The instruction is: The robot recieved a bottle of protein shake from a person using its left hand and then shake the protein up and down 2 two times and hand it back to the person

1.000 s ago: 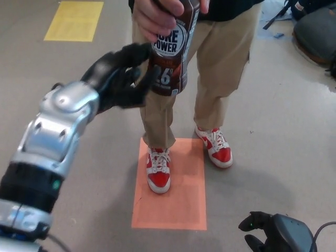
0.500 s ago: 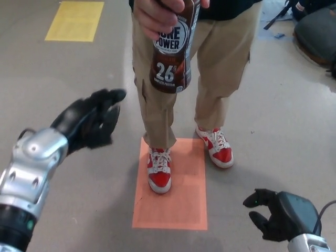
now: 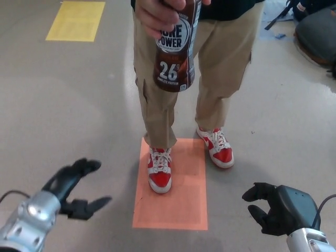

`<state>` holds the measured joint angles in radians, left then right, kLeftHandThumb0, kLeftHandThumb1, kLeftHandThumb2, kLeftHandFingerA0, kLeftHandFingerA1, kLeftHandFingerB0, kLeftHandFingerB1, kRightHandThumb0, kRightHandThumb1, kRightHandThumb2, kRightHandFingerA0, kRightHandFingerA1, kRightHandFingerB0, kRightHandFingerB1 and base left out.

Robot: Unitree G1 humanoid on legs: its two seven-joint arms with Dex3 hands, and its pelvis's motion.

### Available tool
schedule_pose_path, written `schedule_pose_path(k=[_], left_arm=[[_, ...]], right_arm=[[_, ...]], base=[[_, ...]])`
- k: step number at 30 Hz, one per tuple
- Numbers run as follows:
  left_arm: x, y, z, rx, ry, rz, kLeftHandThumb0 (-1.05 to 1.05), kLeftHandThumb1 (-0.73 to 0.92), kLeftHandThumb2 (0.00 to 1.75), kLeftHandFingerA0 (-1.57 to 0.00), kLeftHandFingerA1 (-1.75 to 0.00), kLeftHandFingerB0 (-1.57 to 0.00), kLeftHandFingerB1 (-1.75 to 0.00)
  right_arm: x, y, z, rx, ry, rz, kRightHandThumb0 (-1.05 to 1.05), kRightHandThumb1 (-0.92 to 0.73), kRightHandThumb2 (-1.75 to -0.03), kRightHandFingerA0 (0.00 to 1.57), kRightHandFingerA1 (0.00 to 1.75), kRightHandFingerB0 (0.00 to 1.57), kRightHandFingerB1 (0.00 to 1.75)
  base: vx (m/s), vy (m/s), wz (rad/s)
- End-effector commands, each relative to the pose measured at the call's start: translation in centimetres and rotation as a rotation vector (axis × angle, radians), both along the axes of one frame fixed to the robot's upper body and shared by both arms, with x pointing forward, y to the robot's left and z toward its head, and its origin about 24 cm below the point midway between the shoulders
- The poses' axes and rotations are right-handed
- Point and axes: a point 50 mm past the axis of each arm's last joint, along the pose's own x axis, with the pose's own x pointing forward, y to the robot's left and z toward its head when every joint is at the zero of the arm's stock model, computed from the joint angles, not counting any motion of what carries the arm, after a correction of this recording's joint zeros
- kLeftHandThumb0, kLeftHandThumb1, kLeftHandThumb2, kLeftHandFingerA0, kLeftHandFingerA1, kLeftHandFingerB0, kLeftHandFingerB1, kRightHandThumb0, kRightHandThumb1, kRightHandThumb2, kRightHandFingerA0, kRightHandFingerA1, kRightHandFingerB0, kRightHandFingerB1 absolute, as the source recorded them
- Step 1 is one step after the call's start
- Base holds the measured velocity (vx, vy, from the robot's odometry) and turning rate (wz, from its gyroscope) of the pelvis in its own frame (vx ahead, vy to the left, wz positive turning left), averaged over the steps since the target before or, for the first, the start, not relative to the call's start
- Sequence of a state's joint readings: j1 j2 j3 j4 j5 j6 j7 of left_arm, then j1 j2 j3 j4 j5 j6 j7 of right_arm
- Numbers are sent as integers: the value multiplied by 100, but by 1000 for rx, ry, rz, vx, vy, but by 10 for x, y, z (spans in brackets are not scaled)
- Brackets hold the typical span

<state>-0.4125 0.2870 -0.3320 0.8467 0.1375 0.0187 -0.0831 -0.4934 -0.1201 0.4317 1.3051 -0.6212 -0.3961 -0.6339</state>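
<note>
We see the dark brown plastic protein shake bottle [image 3: 176, 52] up at 12 o'clock, gripped near its top by the person's hand [image 3: 157, 16]. Our black left hand [image 3: 73, 189] sits at 8 o'clock, fingers spread and empty. The black right hand [image 3: 273, 207] at 4 o'clock looks loosely open, though it's partly cut off.

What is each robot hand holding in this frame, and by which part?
Nothing. The left hand hangs low with fingers apart, the right hand is empty too. The person's hand grips the protein shake bottle by its upper body.
</note>
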Motion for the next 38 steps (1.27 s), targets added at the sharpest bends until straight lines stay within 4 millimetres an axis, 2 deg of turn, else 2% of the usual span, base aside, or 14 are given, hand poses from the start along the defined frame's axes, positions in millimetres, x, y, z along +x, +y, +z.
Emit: schedule_pose_path(k=[1,5,7,9,10,12,13,15,16,17,22,23,26,38], left_arm=[[-29,21,-18,392,-249,-102,-52,62,59,-51,-36,-16,-27],[-26,22,-17,397,-249,-101,-53,64,60,-46,-35,-14,-27],[-26,23,-18,401,-249,-101,-60,53,78,-34,-44,-8,-36],[-25,23,-16,393,-274,-84,-60,53,78,-37,-45,-9,-37],[-24,24,-16,390,-279,-78,-53,64,59,-46,-35,-15,-27],[-24,24,-15,378,-299,-62,-52,62,59,-50,-36,-15,-27],[-24,25,-14,370,-315,-52,-59,50,77,-46,-48,-11,-38],[-24,25,-14,365,-326,-47,-51,61,60,-54,-37,-14,-27],[-24,24,-13,364,-339,-43,-36,40,89,-47,-61,-1,-43],[-22,24,-11,370,-358,-38,-50,59,58,-57,-38,-15,-27],[-17,23,-7,372,-373,-41,-49,59,59,-52,-38,-11,-24],[-15,22,-6,368,-377,-37,-56,49,75,-42,-47,-6,-27],[-11,22,-5,371,-353,-42,-58,50,81,-35,-47,-2,-21],[-10,21,-4,397,-381,-53,-61,53,79,-32,-45,-7,-28]], right_arm=[[6,-8,4,-20,19,-32,-41,-67,-82,96,80,81,51],[10,-8,6,-31,17,-33,-40,-68,-84,95,80,80,51],[11,-8,7,-35,20,-35,-41,-69,-85,95,81,80,53],[13,-8,9,-32,11,-33,-42,-69,-82,95,79,81,52],[13,-7,10,-24,5,-36,-41,-68,-80,96,79,82,52],[15,-7,11,-17,2,-39,-42,-68,-80,96,79,81,52],[16,-7,12,-17,0,-40,-40,-67,-81,97,81,81,52],[17,-7,13,-16,-1,-42,-40,-68,-81,96,81,81,51],[18,-7,14,-19,-9,-42,-41,-68,-80,96,79,82,51],[20,-7,16,-22,-20,-44,-41,-68,-80,96,80,82,51],[26,-8,21,-16,-21,-66,-40,-68,-81,95,77,81,50],[27,-8,23,-12,-27,-73,-39,-66,-83,97,77,82,50],[30,-9,24,9,-26,-91,-39,-66,-84,95,72,82,50],[32,-8,26,2,-22,-74,-41,-69,-81,97,73,81,49]], base=[[0,0,0],[0,0,0],[0,0,0],[0,0,0],[0,0,0],[0,0,0],[0,0,0],[0,0,0],[0,0,0],[0,0,0],[0,0,0],[0,0,0],[0,0,0],[0,0,0]])
